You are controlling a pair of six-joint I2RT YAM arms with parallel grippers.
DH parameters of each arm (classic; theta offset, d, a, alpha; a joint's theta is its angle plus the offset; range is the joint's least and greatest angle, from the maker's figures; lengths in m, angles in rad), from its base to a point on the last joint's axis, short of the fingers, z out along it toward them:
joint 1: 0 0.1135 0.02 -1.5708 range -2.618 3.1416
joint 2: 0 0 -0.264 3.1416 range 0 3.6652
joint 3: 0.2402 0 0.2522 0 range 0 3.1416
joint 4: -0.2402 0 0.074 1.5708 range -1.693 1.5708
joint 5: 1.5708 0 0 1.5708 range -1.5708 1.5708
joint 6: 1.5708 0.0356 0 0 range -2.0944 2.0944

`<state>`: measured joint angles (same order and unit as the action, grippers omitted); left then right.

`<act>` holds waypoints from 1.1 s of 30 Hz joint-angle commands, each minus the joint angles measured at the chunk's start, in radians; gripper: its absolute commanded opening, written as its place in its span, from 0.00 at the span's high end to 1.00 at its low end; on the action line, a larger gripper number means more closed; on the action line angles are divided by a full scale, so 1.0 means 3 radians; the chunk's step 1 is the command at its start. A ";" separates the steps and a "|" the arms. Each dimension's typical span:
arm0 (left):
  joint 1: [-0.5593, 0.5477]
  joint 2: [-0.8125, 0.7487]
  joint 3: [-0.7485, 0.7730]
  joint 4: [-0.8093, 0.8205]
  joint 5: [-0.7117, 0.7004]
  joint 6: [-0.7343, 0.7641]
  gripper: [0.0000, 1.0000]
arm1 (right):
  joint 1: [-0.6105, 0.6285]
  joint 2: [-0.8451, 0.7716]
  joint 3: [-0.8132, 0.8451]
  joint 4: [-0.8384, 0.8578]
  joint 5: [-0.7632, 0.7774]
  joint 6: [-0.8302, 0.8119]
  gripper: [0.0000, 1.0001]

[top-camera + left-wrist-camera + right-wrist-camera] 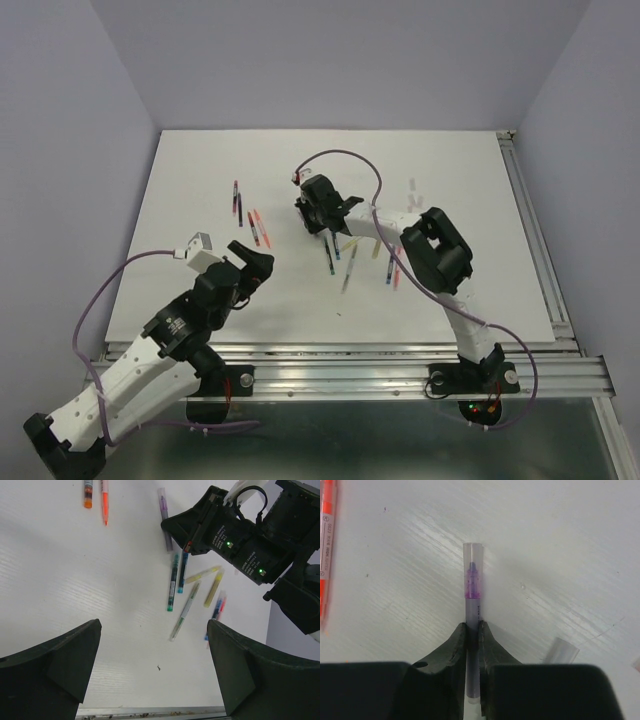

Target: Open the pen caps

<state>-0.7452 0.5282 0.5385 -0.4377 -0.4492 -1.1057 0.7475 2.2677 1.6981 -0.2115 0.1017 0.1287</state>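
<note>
"And the left fingers [250, 272]?"
"Spread wide above the near tabletop [300, 322], holding nothing."
"Past them?"
"A green pen [172, 582] and a yellow pen [213, 587] lie loose beside the right arm."
"The right fingers [473, 630]?"
"Farther out, pinched on the purple pen [472, 611]. Its clear cap [472, 552] sits over the tip, just beyond them. An orange pen [104, 500] lies to their left."

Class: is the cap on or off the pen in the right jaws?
On: the clear cap covers the purple tip of the pen.
</note>
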 commanded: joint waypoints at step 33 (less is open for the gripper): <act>-0.0159 0.1317 0.0250 0.1689 0.0649 0.0060 0.15 | 0.0239 -0.2957 -0.3201 0.2045 -0.1541 0.1938 0.99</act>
<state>-0.7731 0.8959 0.5732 -0.0422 -0.2501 -1.0756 0.8078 1.4288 0.7616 0.3428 -0.3515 0.6872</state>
